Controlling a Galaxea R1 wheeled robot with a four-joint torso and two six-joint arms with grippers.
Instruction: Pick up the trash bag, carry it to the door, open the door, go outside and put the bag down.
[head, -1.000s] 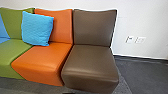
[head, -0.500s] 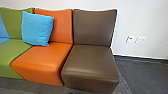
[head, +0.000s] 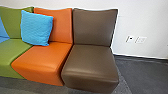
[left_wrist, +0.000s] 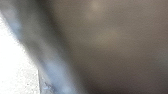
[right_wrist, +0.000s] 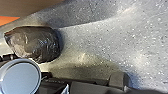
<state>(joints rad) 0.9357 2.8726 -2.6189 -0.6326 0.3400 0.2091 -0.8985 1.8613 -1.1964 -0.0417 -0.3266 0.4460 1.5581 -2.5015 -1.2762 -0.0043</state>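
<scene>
Wall (head: 142, 20) backs the head view, with a green seat (head: 15, 52) at ten o'clock, an orange seat (head: 42, 58) at eleven and a brown seat (head: 90, 66) at twelve. The right wrist view adds the dark, shiny trash bag (right_wrist: 35, 43) near the robot's own parts; its contents are hidden, and I cannot tell whether it rests or hangs. A blue cushion (head: 37, 28) leans at eleven. Whether either gripper is wide, narrow or holding, I cannot tell.

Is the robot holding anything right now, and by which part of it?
That can't be told: a dark, shiny bag shows against the speckled floor, but no hold on it can be made out.
</scene>
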